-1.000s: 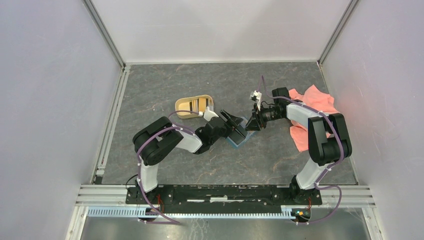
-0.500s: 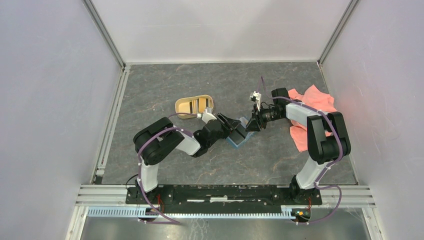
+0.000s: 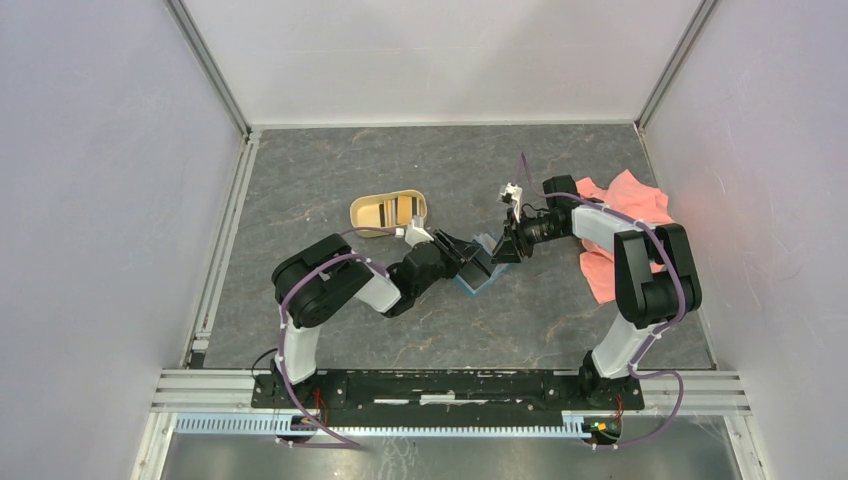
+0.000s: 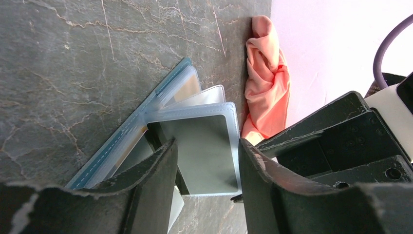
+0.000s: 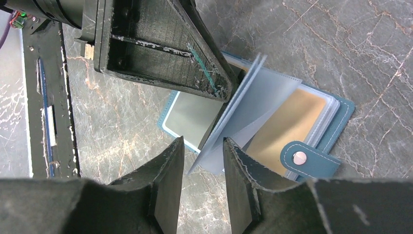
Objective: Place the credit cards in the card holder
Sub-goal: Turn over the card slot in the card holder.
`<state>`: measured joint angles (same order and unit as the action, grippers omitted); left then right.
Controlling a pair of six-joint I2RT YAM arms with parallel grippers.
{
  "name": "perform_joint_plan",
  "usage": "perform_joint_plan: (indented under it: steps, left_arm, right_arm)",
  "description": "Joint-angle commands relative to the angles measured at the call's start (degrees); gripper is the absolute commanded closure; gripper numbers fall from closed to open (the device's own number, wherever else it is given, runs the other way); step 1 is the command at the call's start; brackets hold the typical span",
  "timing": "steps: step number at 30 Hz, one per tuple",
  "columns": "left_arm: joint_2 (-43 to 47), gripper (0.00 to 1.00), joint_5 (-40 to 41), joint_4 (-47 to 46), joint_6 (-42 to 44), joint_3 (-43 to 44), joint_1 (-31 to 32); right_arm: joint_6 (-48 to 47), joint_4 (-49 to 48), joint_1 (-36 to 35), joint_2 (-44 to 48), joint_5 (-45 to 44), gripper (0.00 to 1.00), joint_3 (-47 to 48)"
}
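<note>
A grey veined desk [image 3: 330, 170] inside a white-walled enclosure carries everything. The teal card holder [image 3: 472, 282] lies open at mid-desk, directly between the two arms. The left end effector [image 4: 207, 145] reaches it from the near left, the right end effector [image 5: 203, 141] from the far right. We judge the holder's opened length to lie crosswise to the line joining them, so both arms are at it, the left squarely over the leaf in use. The left fingers stand apart, flanking a clear sleeve that shows a dark card [image 4: 199, 131]; whether they bear on it we cannot tell. The right fingers also stand apart, with a lifted corner of the clear leaves [image 5: 248, 107] showing in the gap and nothing visibly clamped. Only the right wrist view shows a gold card [image 5: 287, 126] seated in a pocket, and the snap tab [image 5: 299, 157]. The left wrist view gives the dark card face-on. Only the overhead view shows the tan oval tray [image 3: 358, 213], just behind the holder and to its left, with further credit cards [image 3: 395, 209] in it; we judge the task part done.
</note>
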<state>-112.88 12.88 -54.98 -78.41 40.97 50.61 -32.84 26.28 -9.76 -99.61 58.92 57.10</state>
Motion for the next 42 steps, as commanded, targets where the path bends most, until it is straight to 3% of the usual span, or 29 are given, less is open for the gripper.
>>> perform_joint_plan:
  steps: [1, 7, 19, 26, 34, 42]
  left_arm:
    - [-0.54, 0.50, -0.74, -2.71, -1.07, -1.19, -0.05]
    - [0.08, 0.54, -1.25, -1.97, -0.07, -1.81, -0.17]
    - [4.27, 0.50, -2.06, -5.15, 5.92, -5.08, -0.36]
    - [0.46, 0.45, -6.14, -11.92, 4.98, -5.05, -1.12]
    - [-2.11, 0.43, -7.18, -16.21, 3.22, -5.75, -1.22]
    - [-1.46, 0.41, -6.93, -17.97, 3.86, -6.82, -1.22]
  right_arm:
    - [-1.34, 0.62, -0.36, -0.24, 0.56, 0.57, 2.22]
    - [-1.56, 0.35, -0.42, 1.04, -0.07, 0.46, 2.03]
    - [-5.30, 4.91, -0.40, -0.08, 6.32, 0.52, 3.47]
    - [-4.77, 4.98, -0.48, -0.40, 6.81, 0.53, 3.62]
    - [0.10, 0.82, -0.87, -0.83, 1.79, 0.63, 2.54]
    - [0.35, 0.94, -1.03, -1.11, 2.07, 0.79, 2.73]
